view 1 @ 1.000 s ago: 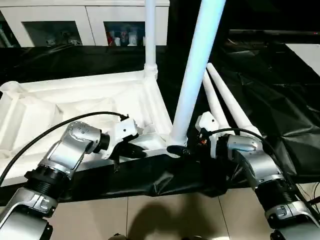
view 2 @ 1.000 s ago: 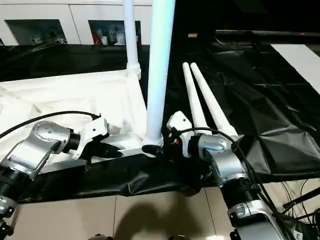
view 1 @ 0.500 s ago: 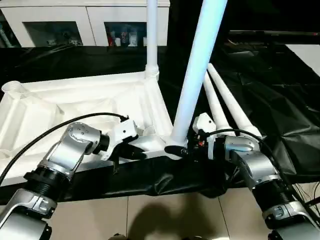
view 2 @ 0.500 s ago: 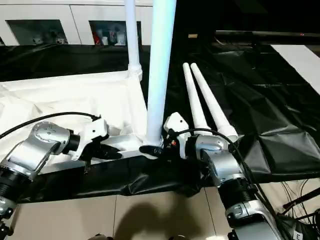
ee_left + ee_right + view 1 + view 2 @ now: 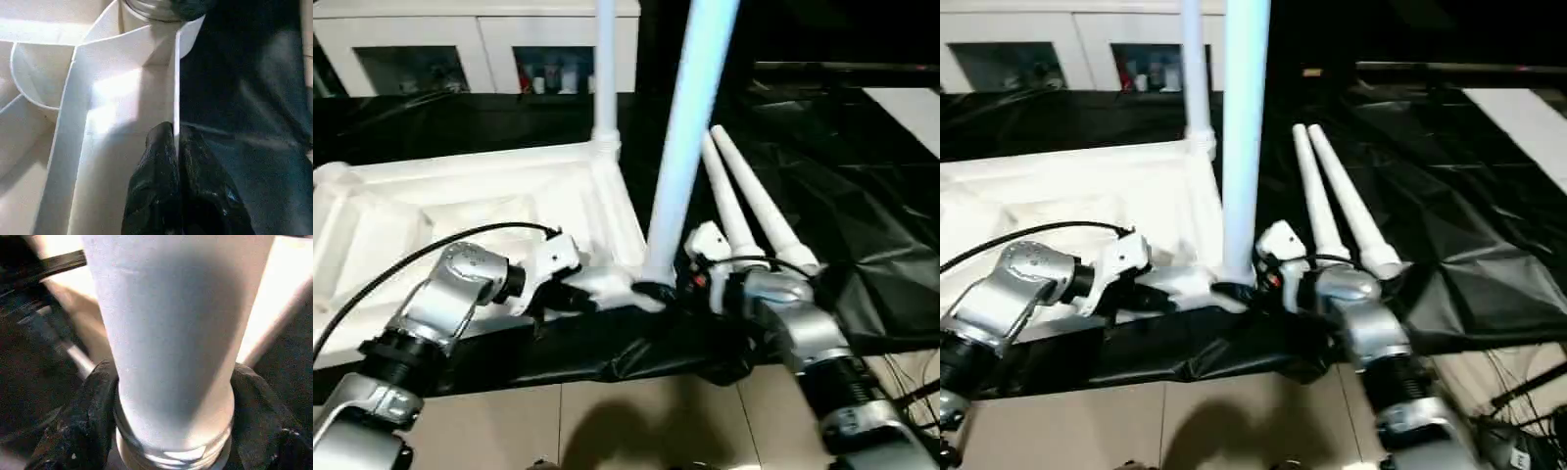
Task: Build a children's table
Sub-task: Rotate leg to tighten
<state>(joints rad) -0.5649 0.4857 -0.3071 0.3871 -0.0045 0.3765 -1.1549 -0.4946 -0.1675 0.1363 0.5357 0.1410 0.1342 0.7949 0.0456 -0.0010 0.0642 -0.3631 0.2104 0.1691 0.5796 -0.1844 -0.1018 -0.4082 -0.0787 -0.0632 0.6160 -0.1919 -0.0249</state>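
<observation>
The white tabletop (image 5: 460, 196) lies upside down on the black cloth, ribs facing up. One white leg (image 5: 605, 88) stands upright in its far right corner socket. A second leg (image 5: 683, 147) stands tilted in the near right corner socket. My right gripper (image 5: 668, 292) is shut around that leg's base; its black fingers (image 5: 90, 421) press on both sides of the tube just above the threaded end. My left gripper (image 5: 576, 294) is shut on the tabletop's thin near rim (image 5: 176, 73), just left of that corner.
Two loose white legs (image 5: 744, 201) lie side by side on the black cloth (image 5: 842, 196) right of the tabletop. A white glass-door cabinet (image 5: 440, 49) stands behind. The table's front edge drops to a tiled floor (image 5: 636, 421).
My right gripper has closed in on the base of the near leg. The left gripper has kept its hold on the rim. The camera has shifted slightly.
</observation>
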